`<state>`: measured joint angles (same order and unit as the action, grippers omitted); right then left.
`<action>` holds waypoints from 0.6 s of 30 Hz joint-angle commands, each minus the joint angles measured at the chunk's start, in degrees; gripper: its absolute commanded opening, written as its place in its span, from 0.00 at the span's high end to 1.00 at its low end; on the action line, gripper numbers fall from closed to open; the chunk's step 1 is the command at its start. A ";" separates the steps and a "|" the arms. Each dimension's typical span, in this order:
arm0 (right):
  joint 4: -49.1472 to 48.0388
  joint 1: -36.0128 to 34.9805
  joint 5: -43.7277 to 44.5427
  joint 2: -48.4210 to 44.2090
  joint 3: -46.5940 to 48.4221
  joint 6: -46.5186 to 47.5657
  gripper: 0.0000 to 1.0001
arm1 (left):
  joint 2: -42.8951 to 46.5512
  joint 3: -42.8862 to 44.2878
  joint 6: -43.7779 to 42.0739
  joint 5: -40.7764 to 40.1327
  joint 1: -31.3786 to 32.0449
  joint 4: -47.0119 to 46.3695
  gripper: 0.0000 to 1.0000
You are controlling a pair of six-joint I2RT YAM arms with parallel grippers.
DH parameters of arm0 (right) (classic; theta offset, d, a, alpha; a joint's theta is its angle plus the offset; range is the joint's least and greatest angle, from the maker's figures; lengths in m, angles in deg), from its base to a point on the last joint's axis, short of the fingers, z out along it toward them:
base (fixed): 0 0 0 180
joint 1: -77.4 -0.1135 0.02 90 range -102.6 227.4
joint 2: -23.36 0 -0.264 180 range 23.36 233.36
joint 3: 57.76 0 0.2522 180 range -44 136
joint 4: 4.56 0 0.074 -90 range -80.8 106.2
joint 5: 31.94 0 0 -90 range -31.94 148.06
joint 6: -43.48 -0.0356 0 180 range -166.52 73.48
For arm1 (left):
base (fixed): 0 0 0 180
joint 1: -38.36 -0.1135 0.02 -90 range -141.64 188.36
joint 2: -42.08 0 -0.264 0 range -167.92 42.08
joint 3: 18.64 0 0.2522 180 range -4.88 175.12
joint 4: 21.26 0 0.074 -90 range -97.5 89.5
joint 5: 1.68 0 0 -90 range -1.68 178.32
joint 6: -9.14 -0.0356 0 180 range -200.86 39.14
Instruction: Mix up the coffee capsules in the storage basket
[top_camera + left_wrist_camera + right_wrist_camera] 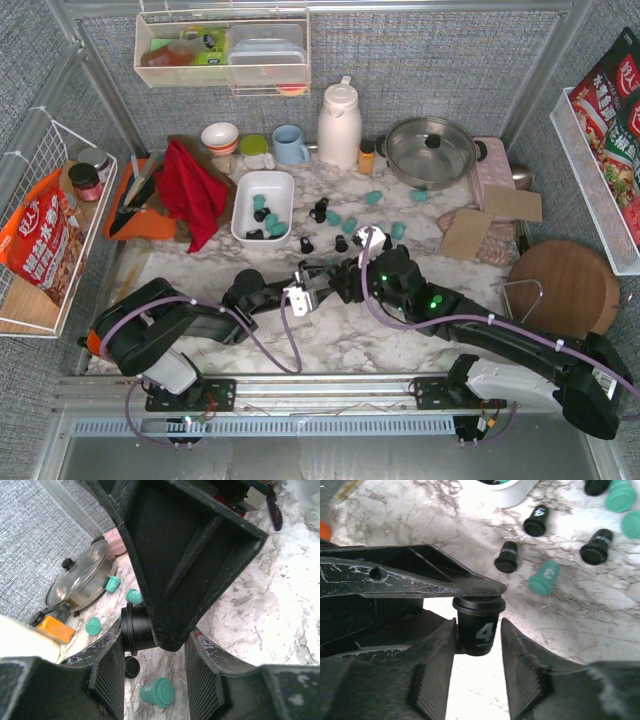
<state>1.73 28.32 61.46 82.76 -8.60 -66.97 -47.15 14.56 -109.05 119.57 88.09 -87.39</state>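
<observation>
One capsule in play: a black capsule [477, 630] printed with a white 4 is caught where your two arms meet, above the marble table [200, 270]. It is near the storage basket [263, 174] but not in it.
Right gripper: your right gripper [478, 640] has narrowed onto the capsule's body, a ribbed pad on each side just below the collar. That low hold leaves the rim free for the other arm.
Left gripper: your left gripper [156, 639] comes in from the opposite side, with one finger lying across the capsule's rim. Its jaws stand narrow about the capsule, and though the right gripper's body hides part of the contact, it does grip.
Why both arms: this reads as a hand-over. The left arm sits on the basket's side and so is probably the one meant to deliver.
Basket contents: a few teal and black pods lie together at the basket's near end, so some mixing is done.
Loose capsules [335, 217]: several teal and black ones lie scattered between the basket and the lidded pan [430, 150]. Most lie apart from one another, which suits single picks.
Risk: if you release the right grip before the left is firm, the pod will likely drop and roll.
</observation>
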 commanded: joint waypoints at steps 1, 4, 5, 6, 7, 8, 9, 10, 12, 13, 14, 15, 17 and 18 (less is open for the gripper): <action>2.08 0.09 1.11 0.23 1.14 -0.05 0.50 | 1.11 1.67 0.16 -6.15 -0.16 1.57 0.60; 3.82 0.41 2.25 -0.25 1.88 0.25 0.45 | 2.22 2.34 0.09 -10.02 -0.17 5.42 0.63; 4.16 0.53 2.55 -0.65 2.01 0.42 0.44 | 2.36 2.19 0.33 -11.69 -0.17 5.55 0.63; 4.39 0.68 2.88 -1.10 2.12 0.55 0.44 | 2.46 1.92 0.79 -13.84 -0.16 5.19 0.64; 4.72 0.78 3.26 -1.79 2.21 0.78 0.43 | 2.48 1.59 1.06 -15.79 -0.16 4.82 0.64; 5.04 0.87 3.73 -2.34 2.32 1.07 0.42 | 2.68 1.41 1.15 -17.67 -0.31 4.80 0.64; 5.48 0.98 4.42 -2.80 2.50 1.37 0.42 | 2.93 1.38 1.35 -19.40 -0.45 5.18 0.64; 5.99 0.99 5.07 -3.26 2.68 1.76 0.42 | 3.19 1.43 1.91 -20.81 -0.74 5.84 0.64; 7.44 1.09 6.56 -4.13 3.01 2.54 0.41 | 3.80 1.67 3.62 -22.98 -1.58 7.05 0.64; 7.90 1.09 7.36 -4.40 3.15 2.85 0.41 | 4.14 1.65 4.50 -23.73 -2.04 7.57 0.64; 8.76 1.09 8.12 -4.64 3.23 3.05 0.41 | 4.50 1.65 5.41 -24.43 -2.58 8.10 0.64; 9.32 1.09 8.77 -4.86 3.22 3.19 0.40 | 4.95 1.77 6.43 -25.14 -3.19 8.74 0.64; 10.31 1.18 10.04 -5.20 3.14 3.30 0.40 | 6.15 2.88 9.08 -26.55 -4.80 12.45 0.64; 10.74 1.18 10.59 -5.31 3.01 3.31 0.40 | 7.03 4.02 10.24 -27.63 -5.84 16.45 0.64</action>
<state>9.91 29.48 68.49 77.97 -5.94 -64.58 -42.17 16.31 -104.37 97.17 84.57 -78.41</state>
